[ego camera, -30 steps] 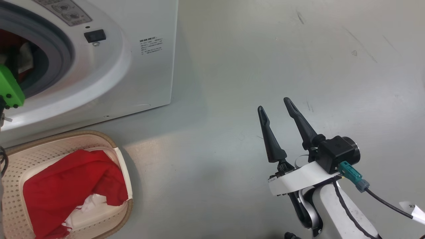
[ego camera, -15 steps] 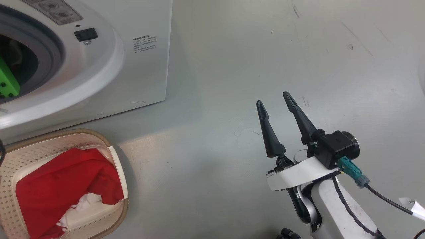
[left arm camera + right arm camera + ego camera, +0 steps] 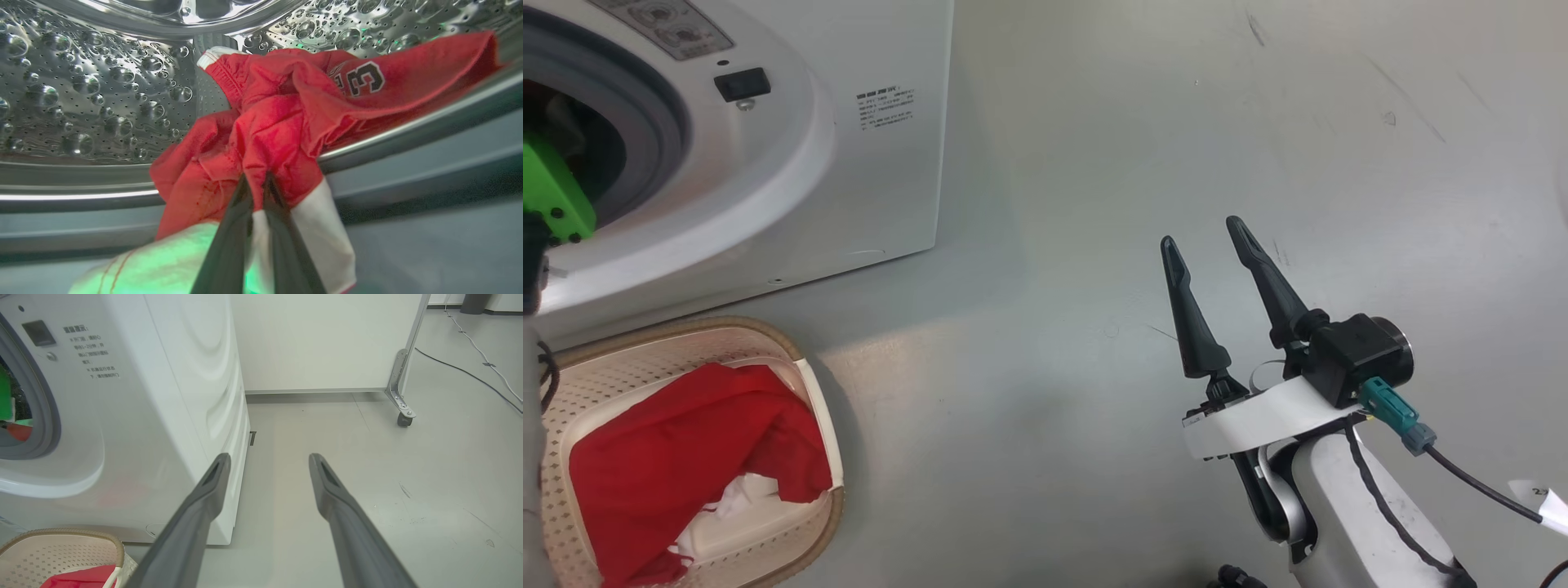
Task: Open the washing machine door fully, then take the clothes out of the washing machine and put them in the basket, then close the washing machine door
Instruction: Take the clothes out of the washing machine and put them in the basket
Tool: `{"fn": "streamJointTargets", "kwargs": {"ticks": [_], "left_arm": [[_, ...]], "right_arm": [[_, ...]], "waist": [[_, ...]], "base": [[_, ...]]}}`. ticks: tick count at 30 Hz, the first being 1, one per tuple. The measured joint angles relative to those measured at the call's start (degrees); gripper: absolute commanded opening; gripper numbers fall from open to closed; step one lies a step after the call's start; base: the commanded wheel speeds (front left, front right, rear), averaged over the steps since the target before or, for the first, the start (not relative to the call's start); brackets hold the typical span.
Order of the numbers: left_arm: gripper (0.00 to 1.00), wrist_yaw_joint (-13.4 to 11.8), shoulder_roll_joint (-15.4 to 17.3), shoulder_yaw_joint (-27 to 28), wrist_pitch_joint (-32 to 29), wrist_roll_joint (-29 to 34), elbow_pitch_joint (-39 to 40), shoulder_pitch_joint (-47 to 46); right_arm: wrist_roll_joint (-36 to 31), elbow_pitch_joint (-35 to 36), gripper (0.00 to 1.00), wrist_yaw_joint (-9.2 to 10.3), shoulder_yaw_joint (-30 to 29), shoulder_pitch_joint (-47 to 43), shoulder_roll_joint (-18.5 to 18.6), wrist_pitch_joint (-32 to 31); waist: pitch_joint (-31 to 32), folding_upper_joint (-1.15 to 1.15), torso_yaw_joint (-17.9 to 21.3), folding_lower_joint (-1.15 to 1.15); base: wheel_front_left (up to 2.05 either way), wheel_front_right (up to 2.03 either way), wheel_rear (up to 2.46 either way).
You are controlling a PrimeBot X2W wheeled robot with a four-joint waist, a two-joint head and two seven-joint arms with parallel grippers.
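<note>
Grip looks set: left end effector (image 3: 255, 179) is pinched shut on a fold of the red jersey (image 3: 282, 122), its fingers nearly meeting and a white stripe hanging beside them. Jersey runs from the tips up and back over the drum lip. Its number panel is draped on the lip toward the right of the left wrist view, with the drum (image 3: 81, 81) wall behind.

Step in hand, my read: pull this piece out and drop it in the basket. To do it well:
- Draw straight back out through the opening.
- Lift enough that the trailing cloth clears the lip and grey seal (image 3: 429, 171).
- Keep the pinch tight, since a thin fold could slip.
- Swing down over the basket (image 3: 686, 331) and release above its middle, not the rim.

Basket sits on the floor right under the washer (image 3: 792, 163) front, with a red piece (image 3: 678, 441) and some white cloth already in it.

Right end effector (image 3: 1201, 233) hangs wide open, holding nothing, over bare floor well right of the washer.
</note>
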State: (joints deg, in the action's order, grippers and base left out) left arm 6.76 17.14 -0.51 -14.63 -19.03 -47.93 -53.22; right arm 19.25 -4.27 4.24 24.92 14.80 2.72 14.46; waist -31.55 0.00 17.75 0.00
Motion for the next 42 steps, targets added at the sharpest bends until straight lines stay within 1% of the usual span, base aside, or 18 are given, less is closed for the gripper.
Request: {"fn": "streamJointTargets", "kwargs": {"ticks": [6, 9, 16, 20, 26, 28, 33, 35, 42], "left_arm": [[0.0, 0.0, -1.1, -0.4, 3.3, 0.0, -1.5, 0.0], [0.0, 0.1, -1.9, 0.0, 5.9, -0.3, -1.7, 0.0], [0.0, 0.1, -2.8, 0.4, 10.3, -1.0, -3.7, 0.7], [0.0, 0.1, -3.9, 0.4, 12.6, -1.5, -4.2, 1.4], [0.0, 0.1, -5.1, -0.2, 16.3, -1.8, -5.4, 4.2], [0.0, 0.1, -5.4, -0.5, 17.0, -2.2, -5.7, 5.0], [0.0, 0.2, -5.7, -1.6, 19.3, -2.6, -6.3, 7.5], [0.0, 0.2, -6.1, -1.9, 20.2, -2.6, -6.5, 8.6], [0.0, 0.2, -8.3, -4.0, 22.5, -3.7, -6.4, 11.6]], "right_arm": [[0.0, -0.8, 1.0, 0.01, -0.5, 0.0, 0.0, 0.0], [0.0, -1.1, 1.0, 0.01, -0.7, 0.0, 0.0, 0.0], [-0.1, -2.7, 1.0, -0.03, -1.6, 0.0, 0.0, 0.0], [-0.2, -3.2, 1.0, -0.03, -2.8, 0.0, 0.1, 0.0], [-0.3, -4.2, 1.0, -0.14, -4.2, -0.3, 0.1, 0.0], [-0.3, -4.5, 1.0, -0.63, -4.6, -0.6, 0.1, 0.0], [-0.6, -5.2, 1.0, -0.67, -5.4, -1.9, 0.1, 0.0], [-0.7, -5.4, 1.0, -1.16, -5.7, -2.4, 0.1, 0.0], [-0.7, -6.0, 1.0, -1.37, -7.0, -4.6, 0.1, 0.0]], "waist": [[1.1, 0.0, -1.0, 0.0], [1.9, 0.0, -1.5, 0.0], [4.2, 0.0, -3.1, 0.0], [5.8, 0.0, -4.1, 0.0], [9.0, 0.0, -6.1, 0.0], [10.0, 0.0, -6.6, 0.0], [12.4, 0.0, -7.9, 0.0], [13.4, 0.0, -8.5, 0.0], [16.6, 0.0, -10.3, 0.0]], "base": [[0.0, 0.0, 0.0], [0.0, 0.0, 0.0], [0.0, 0.0, 0.0], [0.0, 0.0, 0.0], [0.0, 0.0, 0.0], [0.0, 0.0, 0.0], [0.0, 0.0, 0.0], [0.0, 0.0, 0.0], [0.0, 0.0, 0.0]]}}
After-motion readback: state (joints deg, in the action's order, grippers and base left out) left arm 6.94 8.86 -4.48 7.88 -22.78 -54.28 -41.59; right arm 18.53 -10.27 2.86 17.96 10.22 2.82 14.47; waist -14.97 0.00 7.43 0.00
